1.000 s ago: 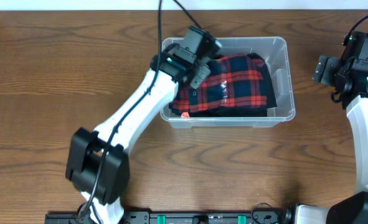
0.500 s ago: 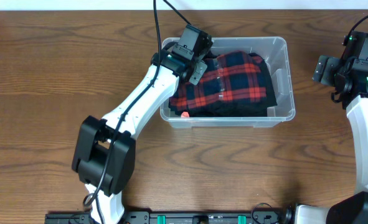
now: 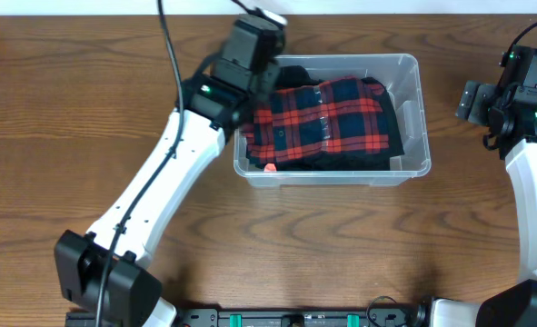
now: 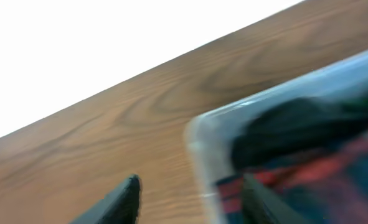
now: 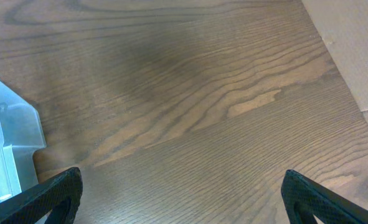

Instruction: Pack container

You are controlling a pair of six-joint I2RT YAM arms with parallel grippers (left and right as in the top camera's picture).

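Observation:
The clear plastic container stands at the middle back of the table. A folded red and dark blue plaid cloth lies inside it. My left gripper hovers over the container's far left corner. In the blurred left wrist view its fingers stand apart, open and empty, straddling the container's rim with the plaid cloth to the right. My right gripper is open and empty over bare wood, right of the container's corner. It sits at the right edge in the overhead view.
A small orange-red spot shows at the container's front left inside. A pale floor strip lies past the table's right edge. Wood table surrounds the container.
My left gripper has risen and drawn back left, from on the plaid cloth to above the container's far left corner. The cloth stays in the container. The right arm has not moved.

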